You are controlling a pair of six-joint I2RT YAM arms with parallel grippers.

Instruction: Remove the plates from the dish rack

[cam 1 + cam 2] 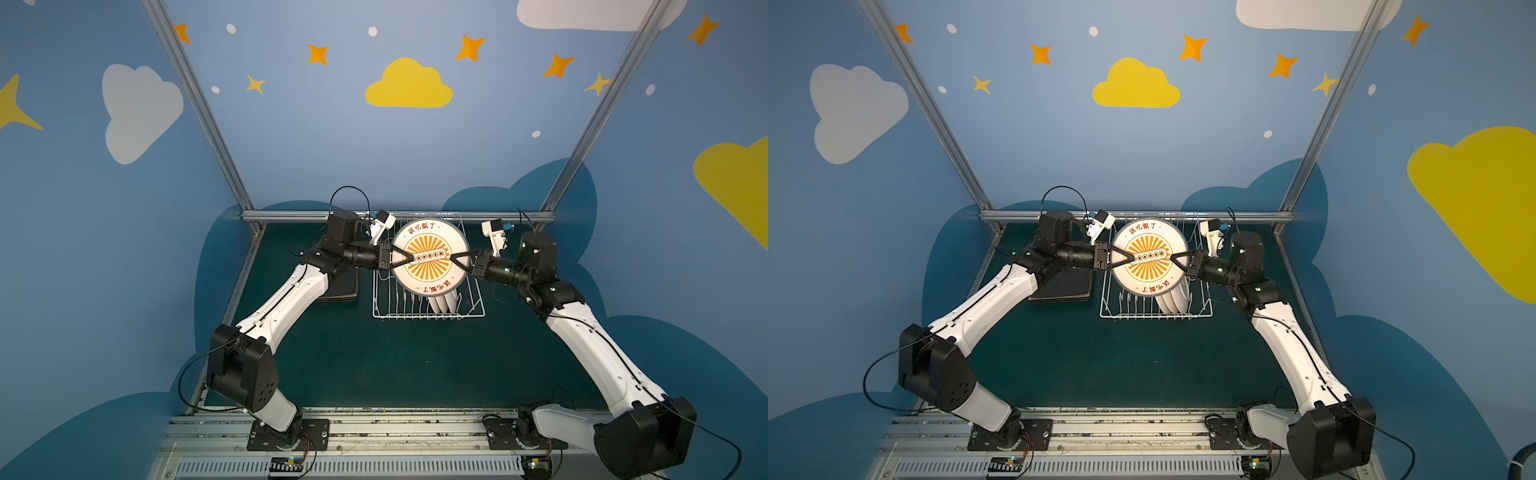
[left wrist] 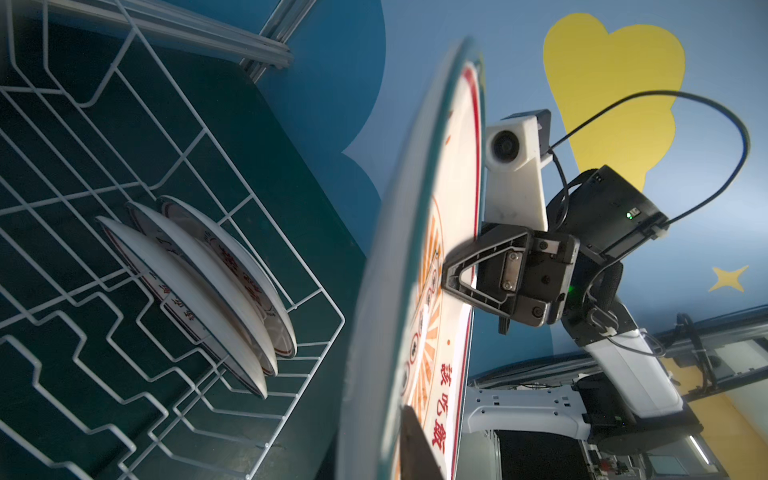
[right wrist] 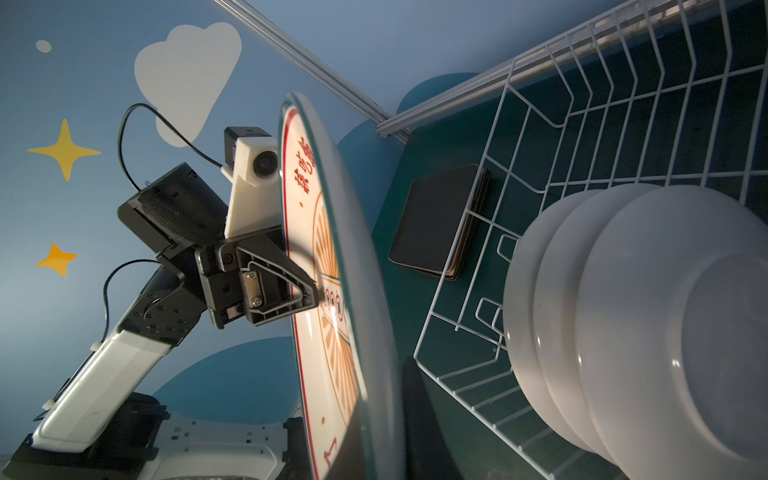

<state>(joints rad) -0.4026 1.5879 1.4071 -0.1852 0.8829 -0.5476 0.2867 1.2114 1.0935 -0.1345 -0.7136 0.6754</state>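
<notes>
Above green tabletop [image 1: 374,365], plate [image 1: 430,272] clamped between grippers [image 1: 411,258] [image 1: 453,258].

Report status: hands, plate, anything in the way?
Both shut: left hand and right hand on the sunburst plate, held above the dish rack. In rack, three round plates. Beside it, black plates stacked; nothing blocking.

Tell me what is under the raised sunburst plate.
The dish rack, with three white plates standing in it, partly covered. In both top views the sunburst plate hides the rack's far half.
</notes>
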